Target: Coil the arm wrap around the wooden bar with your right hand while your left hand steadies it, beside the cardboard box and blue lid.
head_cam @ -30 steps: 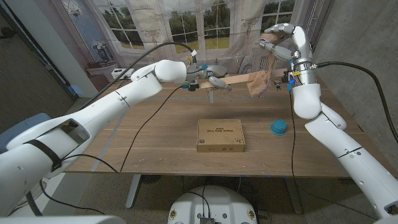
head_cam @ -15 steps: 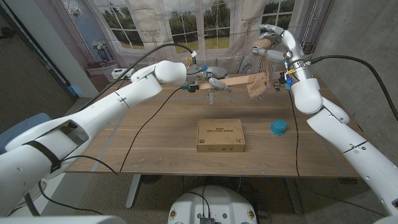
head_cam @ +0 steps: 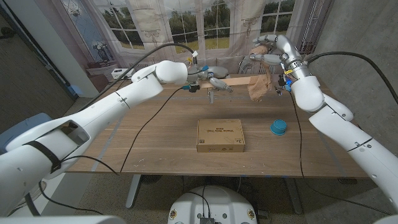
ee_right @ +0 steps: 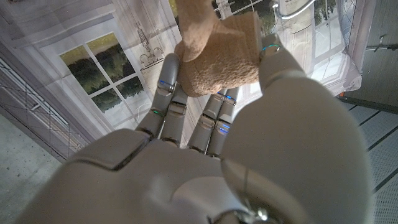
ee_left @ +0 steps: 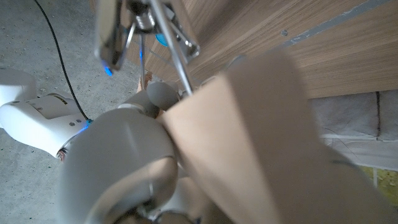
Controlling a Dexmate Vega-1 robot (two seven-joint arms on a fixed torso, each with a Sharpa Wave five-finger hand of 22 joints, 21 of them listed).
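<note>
Lower now — right hand [head_cam: 268, 51] w/ arm wrap [head_cam: 259, 86]

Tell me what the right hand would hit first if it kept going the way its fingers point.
Probably the window backdrop; the right hand, holding the wrap, points its fingers at it, though depth is unclear.

cardboard box [head_cam: 221, 135] bears print, too small to read
</note>
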